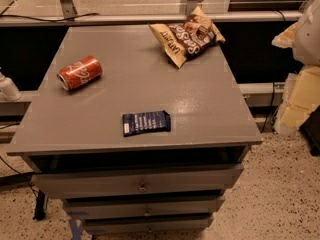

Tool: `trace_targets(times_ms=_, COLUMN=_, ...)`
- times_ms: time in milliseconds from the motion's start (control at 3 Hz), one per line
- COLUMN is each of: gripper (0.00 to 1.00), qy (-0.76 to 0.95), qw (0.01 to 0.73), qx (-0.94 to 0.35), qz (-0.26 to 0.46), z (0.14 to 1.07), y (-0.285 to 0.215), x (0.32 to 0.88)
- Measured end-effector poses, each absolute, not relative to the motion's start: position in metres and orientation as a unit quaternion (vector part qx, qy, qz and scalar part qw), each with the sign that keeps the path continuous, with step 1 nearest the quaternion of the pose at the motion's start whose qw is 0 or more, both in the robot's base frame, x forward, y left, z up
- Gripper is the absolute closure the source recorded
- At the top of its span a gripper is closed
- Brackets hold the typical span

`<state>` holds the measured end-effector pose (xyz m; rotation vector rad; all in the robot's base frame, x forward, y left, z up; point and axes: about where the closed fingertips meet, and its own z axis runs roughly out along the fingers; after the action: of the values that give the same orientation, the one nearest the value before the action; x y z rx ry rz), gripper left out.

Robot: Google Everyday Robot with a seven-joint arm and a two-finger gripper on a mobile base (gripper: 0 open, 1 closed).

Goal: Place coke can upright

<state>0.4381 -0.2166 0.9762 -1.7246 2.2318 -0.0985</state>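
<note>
From where I stand, the coke can point(80, 73) lies on its side near the left edge of the surface point(150, 79). Its silver end is turned toward the left front and the white script faces up. The tool point(295, 101) hangs at the far right, out past the right edge of the surface and well apart from the can. It shows only as pale cream and grey shapes close to the view, and I cannot tell whether it is spread or pressed together. It holds nothing that I can make out.

Two other things sit on the top. A brown-and-cream crisp bag point(187, 36) lies crumpled at the back, right of centre, with one corner reaching toward the rear edge. A flat dark blue packet point(146, 122) with pale print lies near the front edge, about in the middle. Neither touches the can. The stretch of surface between the can and the right side is bare apart from these two, which lie to the back and the front of it.

The surface is a flat, matte grey top with a faint sheen toward the right. It belongs to a cabinet with grey drawers point(142, 184), each with a small knob. The top drawer stands slightly open, leaving a dark gap. The can is smooth, glossy red metal and cylindrical, and the bag is creased foil. The floor point(280, 194) is speckled and pale.
</note>
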Motion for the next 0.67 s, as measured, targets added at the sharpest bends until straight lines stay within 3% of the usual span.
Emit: trace_targets(times_ms=667, gripper=0.0, qy=0.779, qw=0.169, qx=-0.604, qz=-0.026, z=0.9768, y=-0.2141, x=0.4429)
